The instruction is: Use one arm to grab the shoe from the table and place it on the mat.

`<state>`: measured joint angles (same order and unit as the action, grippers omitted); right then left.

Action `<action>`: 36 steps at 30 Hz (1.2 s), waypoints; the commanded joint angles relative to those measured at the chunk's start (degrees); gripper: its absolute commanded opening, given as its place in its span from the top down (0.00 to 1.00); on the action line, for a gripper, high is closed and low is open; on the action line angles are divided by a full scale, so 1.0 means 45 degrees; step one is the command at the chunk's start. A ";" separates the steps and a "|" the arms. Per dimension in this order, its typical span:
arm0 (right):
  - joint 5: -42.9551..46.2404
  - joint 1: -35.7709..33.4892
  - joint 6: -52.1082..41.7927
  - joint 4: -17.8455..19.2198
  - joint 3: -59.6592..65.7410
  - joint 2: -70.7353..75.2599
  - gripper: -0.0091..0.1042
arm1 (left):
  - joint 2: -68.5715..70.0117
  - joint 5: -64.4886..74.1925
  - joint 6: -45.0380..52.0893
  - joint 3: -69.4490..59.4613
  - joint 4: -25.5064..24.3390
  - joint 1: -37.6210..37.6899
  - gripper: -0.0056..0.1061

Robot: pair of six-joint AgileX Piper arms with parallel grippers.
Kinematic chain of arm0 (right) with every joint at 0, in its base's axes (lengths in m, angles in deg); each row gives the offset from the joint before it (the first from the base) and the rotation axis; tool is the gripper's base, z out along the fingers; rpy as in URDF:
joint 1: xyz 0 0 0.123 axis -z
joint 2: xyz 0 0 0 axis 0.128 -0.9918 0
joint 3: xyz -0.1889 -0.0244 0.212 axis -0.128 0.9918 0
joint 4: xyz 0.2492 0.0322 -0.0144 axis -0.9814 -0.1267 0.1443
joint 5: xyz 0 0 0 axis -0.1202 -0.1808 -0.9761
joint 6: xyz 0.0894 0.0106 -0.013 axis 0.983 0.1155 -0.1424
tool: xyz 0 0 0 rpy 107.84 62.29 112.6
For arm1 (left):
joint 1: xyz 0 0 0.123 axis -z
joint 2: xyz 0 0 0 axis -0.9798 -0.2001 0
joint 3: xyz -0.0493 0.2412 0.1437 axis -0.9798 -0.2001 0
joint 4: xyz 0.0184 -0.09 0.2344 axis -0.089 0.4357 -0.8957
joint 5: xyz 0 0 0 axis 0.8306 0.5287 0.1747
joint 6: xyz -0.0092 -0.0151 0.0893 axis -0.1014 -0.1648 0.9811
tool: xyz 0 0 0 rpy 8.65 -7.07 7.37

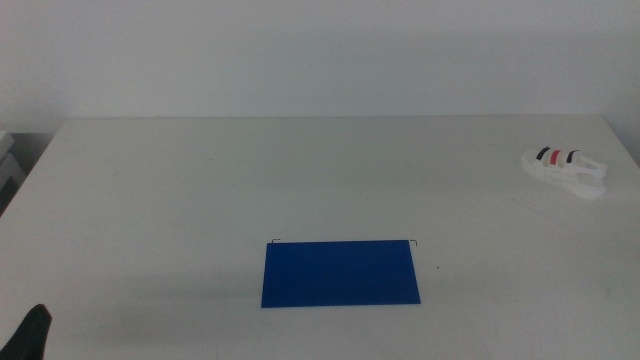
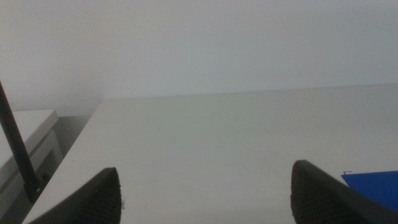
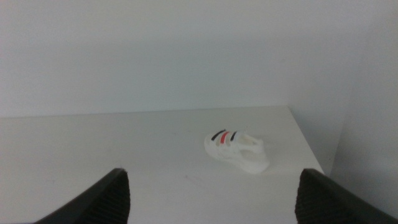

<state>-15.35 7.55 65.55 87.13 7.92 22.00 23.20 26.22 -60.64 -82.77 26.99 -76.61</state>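
Your one shoe [image 1: 565, 171] lies at the desk's [image 1: 300, 180] far right edge, well apart from the single blue mat [image 1: 341, 272]. Left gripper [image 2: 205, 199] and right gripper [image 3: 214, 202]: jaws apart, holding nothing.

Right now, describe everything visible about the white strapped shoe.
The small white chunky-soled shoe lies alone on the wide white tabletop, near its far right corner, well away from the flat dark-blue rectangular mat. Black, red and black straps cross its top. It looks like moulded plastic or rubber. Nothing touches it but the table; no end effector is near.
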 commanded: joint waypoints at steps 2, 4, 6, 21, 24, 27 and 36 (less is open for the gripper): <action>0.0870 0.0058 -0.0085 0.0231 -0.1557 -0.1603 0.11 | 0.0170 -0.1046 -0.0059 -0.0090 0.0123 0.0058 0.11; 0.0887 0.0058 -0.0070 0.0159 -0.2138 -0.2443 0.11 | 0.0170 -0.1046 -0.0059 -0.0090 0.0123 0.0058 0.11; 0.0956 0.0023 -0.0084 0.0133 -0.2660 -0.3157 0.11 | 0.0170 -0.1046 -0.0059 -0.0090 0.0123 0.0058 0.11; -0.1255 0.0023 -0.0189 0.0296 -0.7480 -0.7857 0.11 | 0.0170 -0.1046 -0.0059 -0.0090 0.0123 0.0058 0.11; -0.2150 0.0023 -0.0178 0.0314 -0.8967 -0.9003 0.11 | 0.0170 -0.1046 -0.0059 -0.0090 0.0123 0.0058 0.11; -0.2798 0.0023 -0.0178 0.0329 -1.0392 -1.0071 0.11 | 0.0170 -0.1046 -0.0059 -0.0090 0.0123 0.0058 0.11; -0.5597 0.0023 -0.0678 0.0903 -1.5164 -1.3967 0.11 | 0.0170 -0.1046 -0.0059 -0.0090 0.0123 0.0058 0.11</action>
<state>-41.43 7.55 64.07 89.10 -55.32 -39.54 23.20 26.22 -60.64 -82.77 26.99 -76.61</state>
